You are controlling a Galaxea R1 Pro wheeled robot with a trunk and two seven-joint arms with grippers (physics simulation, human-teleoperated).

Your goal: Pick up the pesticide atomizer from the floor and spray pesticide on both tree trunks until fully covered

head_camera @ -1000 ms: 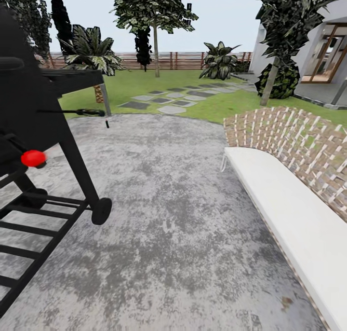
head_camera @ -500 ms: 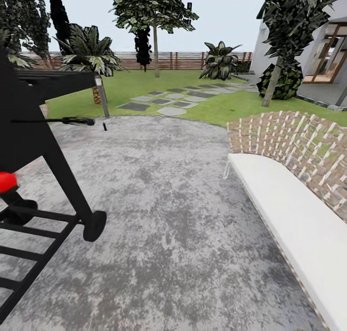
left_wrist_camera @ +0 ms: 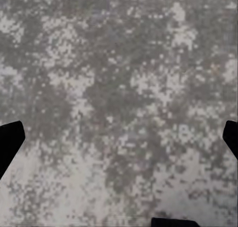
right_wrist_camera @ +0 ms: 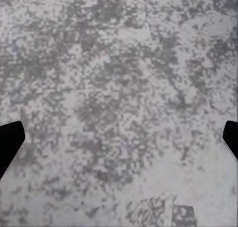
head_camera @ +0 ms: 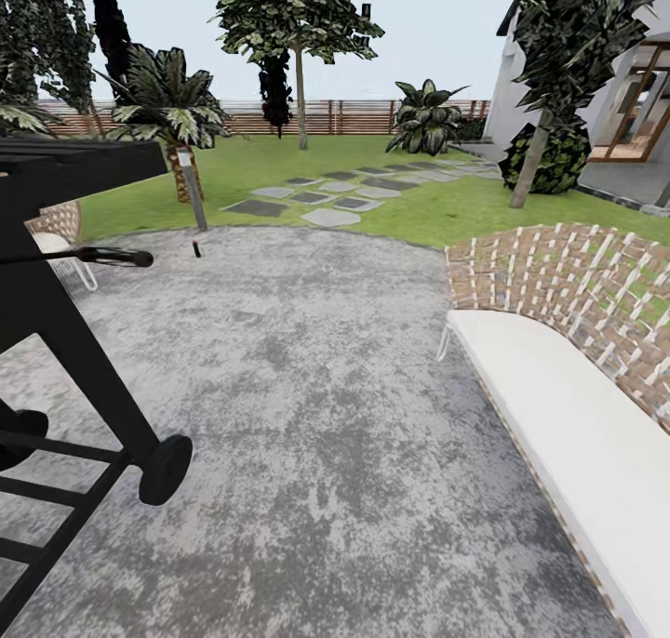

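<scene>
Grill (head_camera: pixel 56 275) farther left than before; fingers (left_wrist_camera: pixel 10 142) wide apart over bare paving (left_wrist_camera: pixel 119 98).

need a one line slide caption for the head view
Mottled grey paved patio between a black wheeled grill and a white-cushioned woven bench, stepping stones crossing the green lawn beyond.

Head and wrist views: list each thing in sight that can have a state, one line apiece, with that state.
Left hand: open, empty, fingertips spread wide over the paving.
Right hand: open, empty, over the paving.
Black grill cart: upright on its wheel, lid shut.
Wicker sofa: upright, white cushion bare.
Small dark and red object: standing at the paving's far edge, too small to identify.
House door: cannot tell.
</scene>
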